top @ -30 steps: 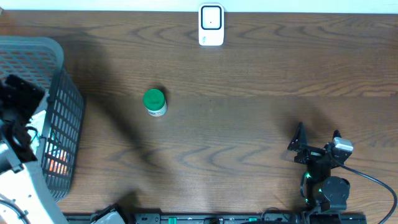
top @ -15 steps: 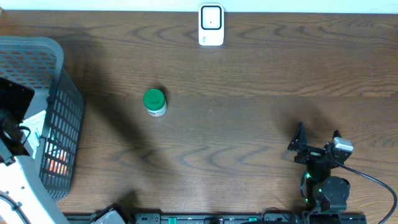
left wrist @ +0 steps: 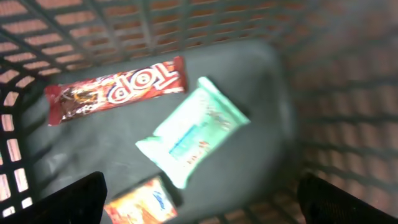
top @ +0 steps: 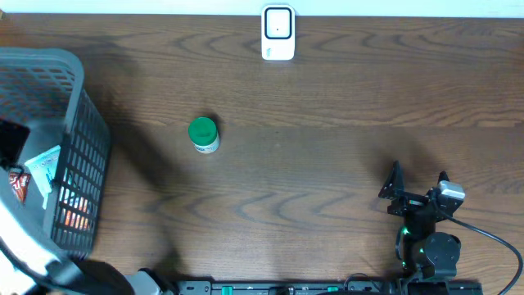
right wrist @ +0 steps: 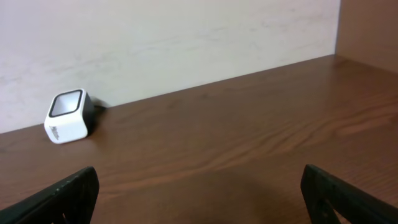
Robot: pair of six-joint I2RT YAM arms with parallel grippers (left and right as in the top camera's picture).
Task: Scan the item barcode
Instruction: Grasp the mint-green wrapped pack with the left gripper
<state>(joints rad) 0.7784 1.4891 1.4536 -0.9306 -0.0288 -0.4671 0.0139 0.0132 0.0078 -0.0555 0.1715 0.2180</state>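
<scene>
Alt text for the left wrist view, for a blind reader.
Looking down into a grey mesh basket: a red candy bar lies beside a pale green packet, with an orange packet at the bottom edge. The left tool hangs open above.

A mock shop checkout: barcode scanner (top: 278, 34) at the desk's (top: 327, 156) far edge, basket (top: 88, 152) of snack packets (left wrist: 189, 130) (all wrapped) at its left.

White barcode scanner (top: 277, 33) faces up at the far edge; green-capped bottle (top: 203, 133) stands well apart
</scene>
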